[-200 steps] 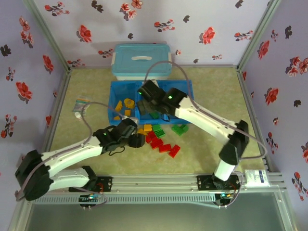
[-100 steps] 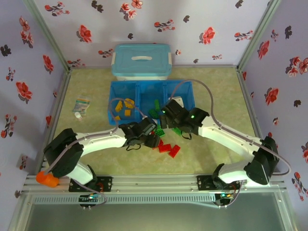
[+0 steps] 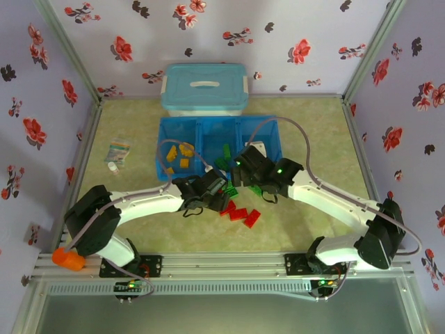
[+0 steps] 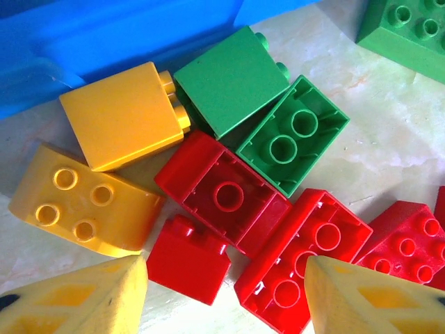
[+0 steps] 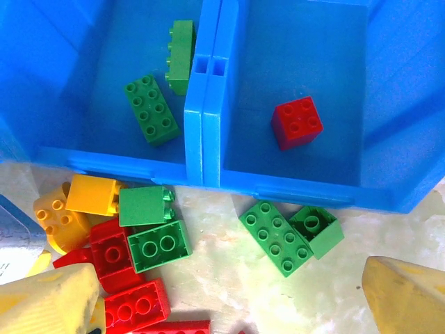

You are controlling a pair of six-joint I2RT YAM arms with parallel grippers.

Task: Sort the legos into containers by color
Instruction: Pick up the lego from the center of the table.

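Observation:
My left gripper (image 4: 226, 300) hangs low over the loose legos, open, its yellow fingers (image 4: 76, 299) straddling a small red brick (image 4: 188, 259) and a long red brick (image 4: 302, 259). Yellow (image 4: 122, 115) and green (image 4: 229, 80) bricks lie just beyond. My right gripper (image 5: 229, 299) is wide open above bare table, near two green bricks (image 5: 274, 238) at the front wall of the containers (image 5: 203, 104). The middle compartment holds green bricks (image 5: 151, 110), the right one a red brick (image 5: 297, 123). From above, both grippers (image 3: 221, 197) (image 3: 240, 181) meet before the tray (image 3: 161, 149).
A light-blue lidded box (image 3: 204, 87) stands behind the tray. A small packet (image 3: 117, 153) lies at the left. Yellow bricks (image 3: 182, 154) sit in the left compartment. Red bricks (image 3: 240, 213) are strewn in front of the tray. Floral walls enclose the table.
The left arm has swung right onto the brick pile and its jaws have narrowed. The right arm has drawn back from over the tray to its front edge.

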